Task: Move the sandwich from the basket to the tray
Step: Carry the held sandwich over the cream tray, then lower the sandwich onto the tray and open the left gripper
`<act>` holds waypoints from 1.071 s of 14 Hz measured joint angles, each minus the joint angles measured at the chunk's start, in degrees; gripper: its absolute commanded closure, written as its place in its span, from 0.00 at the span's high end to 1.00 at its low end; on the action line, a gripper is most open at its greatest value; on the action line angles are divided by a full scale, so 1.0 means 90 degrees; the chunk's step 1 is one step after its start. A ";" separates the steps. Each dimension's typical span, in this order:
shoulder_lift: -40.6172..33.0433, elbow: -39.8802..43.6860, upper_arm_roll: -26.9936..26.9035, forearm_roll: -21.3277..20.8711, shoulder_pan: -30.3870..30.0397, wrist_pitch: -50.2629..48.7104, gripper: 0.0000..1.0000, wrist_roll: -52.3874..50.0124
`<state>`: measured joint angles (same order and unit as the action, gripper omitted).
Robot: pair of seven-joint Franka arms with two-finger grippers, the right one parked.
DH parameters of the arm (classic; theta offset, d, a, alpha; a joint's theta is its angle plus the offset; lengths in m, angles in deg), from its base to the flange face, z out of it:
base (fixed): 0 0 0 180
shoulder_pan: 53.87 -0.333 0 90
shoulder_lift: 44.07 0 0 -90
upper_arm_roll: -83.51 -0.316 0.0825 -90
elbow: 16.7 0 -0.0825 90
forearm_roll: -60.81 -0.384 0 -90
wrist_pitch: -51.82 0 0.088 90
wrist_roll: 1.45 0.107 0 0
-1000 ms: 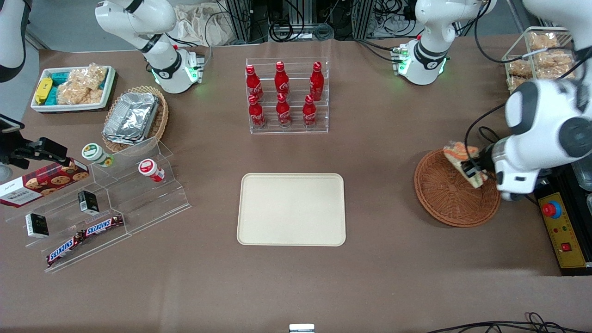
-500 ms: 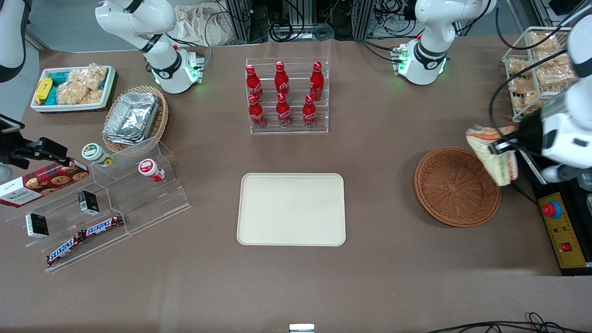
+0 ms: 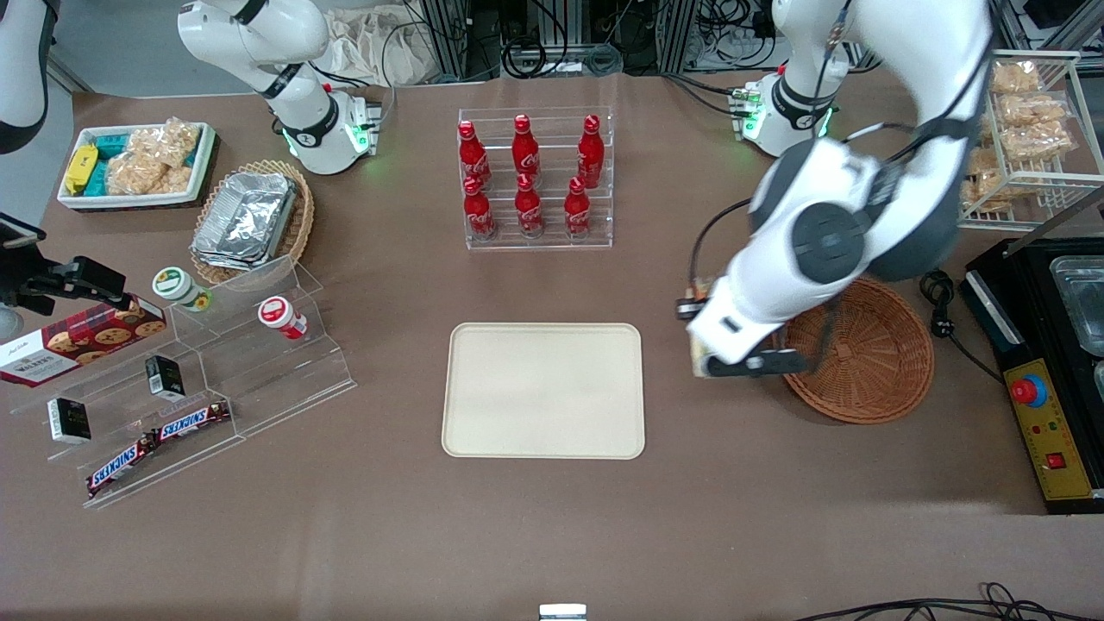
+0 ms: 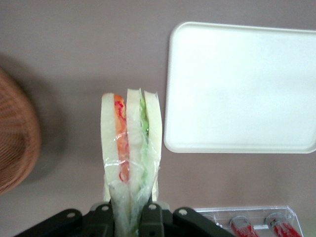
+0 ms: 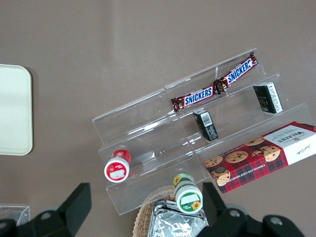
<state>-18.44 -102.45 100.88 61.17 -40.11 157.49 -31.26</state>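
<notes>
White arm [image 3: 828,250] w/ dark grey joint caps, black cable, black gripper [image 4: 129,219] hardware w/ screws

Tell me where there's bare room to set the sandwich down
The whole tray is bare. The gripper, shut on the sandwich, hangs over bare table between tray and basket. It is crowded at the bottle rack and the snack shelves.

Front view: arm hides part of the gripper [image 3: 703,366] & nearly all the sandwich [image 3: 695,355], plus the basket [image 3: 871,362] rim at approx 10 o'clock. Wrist view: sandwich [image 4: 131,148] base hidden betw. fingers [image 4: 149,217]; basket [image 4: 17,143] cut by frame edge.
</notes>
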 measured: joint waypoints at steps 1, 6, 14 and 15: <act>0.0293 -0.0008 -0.0004 -0.0053 0.0176 0.0361 0.00 0.0000; 0.1448 0.0004 -0.0025 -0.0287 0.0663 0.1791 0.00 -0.0014; 0.2026 0.0073 -0.0162 -0.0409 0.0699 0.2927 0.99 -0.0842; 0.2024 0.0105 -0.0162 -0.0413 0.0700 0.2936 0.99 -0.1007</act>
<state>-0.23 -101.50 99.43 57.45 -33.81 183.91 -40.32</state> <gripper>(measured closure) 0.586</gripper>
